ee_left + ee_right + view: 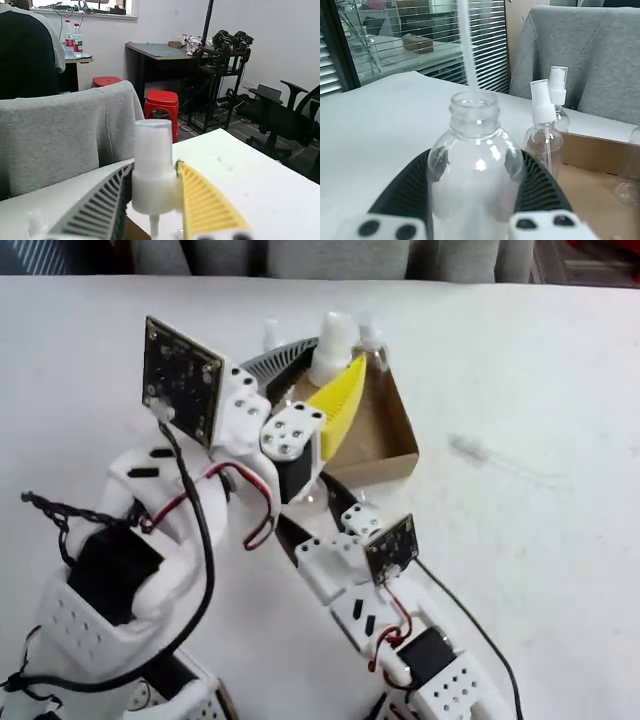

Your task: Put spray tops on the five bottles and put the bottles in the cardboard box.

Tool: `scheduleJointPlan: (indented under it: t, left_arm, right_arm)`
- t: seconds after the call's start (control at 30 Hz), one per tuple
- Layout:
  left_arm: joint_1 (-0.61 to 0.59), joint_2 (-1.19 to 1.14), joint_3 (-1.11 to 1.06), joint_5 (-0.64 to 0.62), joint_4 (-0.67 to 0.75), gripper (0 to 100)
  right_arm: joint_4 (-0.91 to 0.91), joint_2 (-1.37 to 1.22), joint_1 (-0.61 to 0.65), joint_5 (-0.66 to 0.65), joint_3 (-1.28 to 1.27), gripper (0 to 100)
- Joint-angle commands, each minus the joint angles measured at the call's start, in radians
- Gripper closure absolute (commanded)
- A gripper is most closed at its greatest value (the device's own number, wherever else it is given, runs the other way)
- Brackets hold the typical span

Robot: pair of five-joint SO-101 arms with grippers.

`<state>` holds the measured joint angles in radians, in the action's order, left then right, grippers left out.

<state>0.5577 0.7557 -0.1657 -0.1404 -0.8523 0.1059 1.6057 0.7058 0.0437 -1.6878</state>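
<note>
White plastic pinched up high: grips the spray top [152, 145] in the left gripper [154, 172], clenched on its collar between a grey ribbed finger [100, 210] and a yellow finger [205, 205]. Trails a thin dip tube [467, 45] straight down to the open mouth of the clear bottle [475, 185] — at the rim or just inside, cannot tell which. Grasps that bottle upright in the right gripper [476, 160], black fingers [405, 190] curved round both sides of its body, neck uncapped. Holds it outside the cardboard box [592, 150], near the box's wall. Finds two capped bottles [543, 142] standing close together, one inside the box, the other behind it, outside the box, sprayers upright; catches part of another clear bottle [630, 170] beside them, its top cut off. From above — sets the box on the white table [520, 390], with the left arm [150, 540] carrying gripper and spray top over the box's far end, and the right arm [400, 640] lying beneath the left arm's wrist.
</note>
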Motion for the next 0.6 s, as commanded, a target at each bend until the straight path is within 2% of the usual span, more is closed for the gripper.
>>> scheduleJointPlan:
  t: [0.0,0.23,0.43,0.57]
  left_arm:
    - [-0.050,-0.001,0.011,0.009,0.012,98]
    - [-0.061,0.064,-0.097,0.009,0.011,98]
    - [-0.053,0.194,-0.331,0.008,0.224,98]
    - [-0.045,0.245,-0.443,0.008,0.265,98]
  right_arm:
    - [-0.021,-0.005,0.005,0.002,-0.002,98.1]
    - [-0.021,-0.005,0.005,0.002,-0.002,98.1]
    - [-0.019,-0.005,0.008,0.002,-0.002,98.1]
    - [-0.018,-0.005,0.008,0.002,-0.002,98.1]
